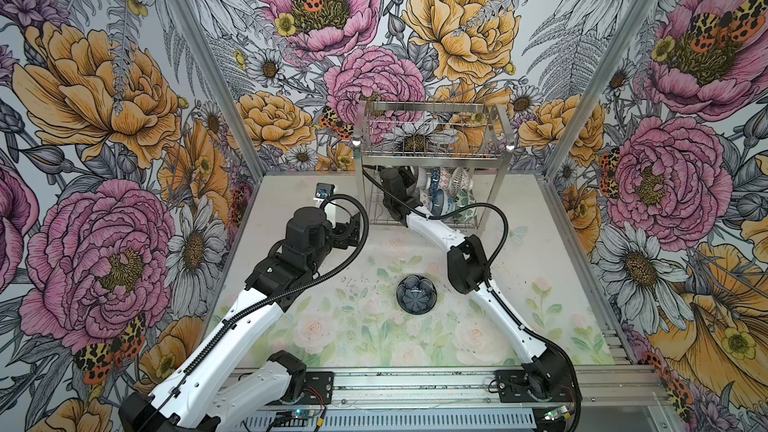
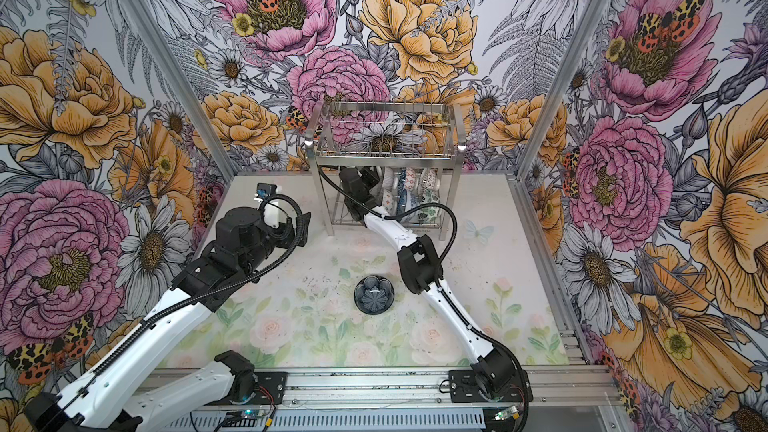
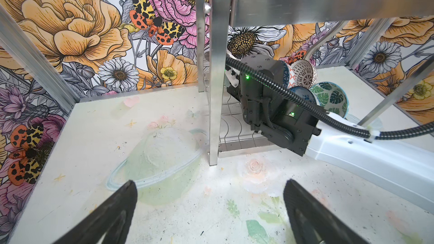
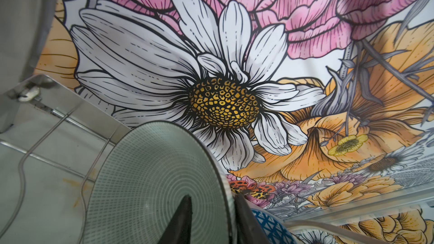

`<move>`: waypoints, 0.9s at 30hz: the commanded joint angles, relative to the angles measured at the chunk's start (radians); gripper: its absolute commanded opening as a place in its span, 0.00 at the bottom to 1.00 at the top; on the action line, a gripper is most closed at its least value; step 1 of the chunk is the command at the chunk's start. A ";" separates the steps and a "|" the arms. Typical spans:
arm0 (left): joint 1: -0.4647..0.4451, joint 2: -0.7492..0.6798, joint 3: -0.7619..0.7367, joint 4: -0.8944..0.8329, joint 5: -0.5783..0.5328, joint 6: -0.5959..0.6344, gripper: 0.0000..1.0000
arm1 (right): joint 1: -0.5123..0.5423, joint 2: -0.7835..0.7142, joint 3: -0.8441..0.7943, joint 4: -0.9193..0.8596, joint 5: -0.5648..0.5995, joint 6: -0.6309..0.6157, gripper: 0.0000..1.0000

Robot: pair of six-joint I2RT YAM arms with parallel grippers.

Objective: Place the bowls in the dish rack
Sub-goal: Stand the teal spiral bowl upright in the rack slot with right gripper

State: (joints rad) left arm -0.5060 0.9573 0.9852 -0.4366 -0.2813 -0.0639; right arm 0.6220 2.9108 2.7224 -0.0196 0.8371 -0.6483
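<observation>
Left gripper [image 3: 210, 184], bottom of the left wrist frame: fingers wide apart, empty, arm raised above the table. Mid-frame in both top views, dark petal bowl [image 1: 414, 292] sits upright on the table [image 1: 540, 251], not yet loaded. Beyond, the right arm reaches into the dish rack [image 1: 432, 155] lower tier. Right gripper [image 4: 213, 195] straddles the grey-green bowl [image 4: 145, 184] rim; gripping or released, cannot tell. Step: seating it. Next: let go, withdraw without knocking the racked bowls [image 1: 451, 197].

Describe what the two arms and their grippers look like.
The left arm and right arm have glossy white link shells joined by black joint housings. A black corrugated cable loops outside each. Small green lights glow on the right arm's wrist. The left gripper and right gripper each have two black, tapered fingers.
</observation>
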 commanded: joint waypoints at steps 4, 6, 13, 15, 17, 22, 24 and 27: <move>0.004 -0.015 -0.017 0.029 0.009 -0.013 0.99 | 0.028 0.009 -0.013 0.049 -0.026 -0.033 0.32; 0.005 -0.015 -0.019 0.032 0.010 -0.014 0.99 | 0.030 0.000 -0.029 0.064 -0.027 -0.042 0.32; 0.005 -0.011 -0.020 0.036 0.015 -0.014 0.99 | 0.039 -0.022 -0.056 0.075 -0.032 -0.042 0.35; 0.004 -0.009 -0.021 0.038 0.017 -0.014 0.99 | 0.042 -0.032 -0.062 0.067 -0.030 -0.028 0.36; 0.005 -0.008 -0.020 0.040 0.020 -0.016 0.99 | 0.043 -0.051 -0.071 0.039 -0.041 0.001 0.37; 0.007 -0.004 -0.019 0.041 0.024 -0.017 0.99 | 0.044 -0.113 -0.128 -0.001 -0.083 0.056 0.44; 0.007 -0.002 -0.019 0.041 0.027 -0.017 0.99 | 0.044 -0.139 -0.155 -0.002 -0.090 0.069 0.47; 0.007 0.000 -0.017 0.042 0.031 -0.019 0.99 | 0.044 -0.171 -0.185 -0.009 -0.104 0.087 0.52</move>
State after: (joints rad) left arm -0.5060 0.9558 0.9756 -0.4206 -0.2768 -0.0715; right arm 0.6563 2.8246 2.5572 -0.0082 0.7685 -0.6018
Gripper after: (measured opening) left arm 0.986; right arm 0.503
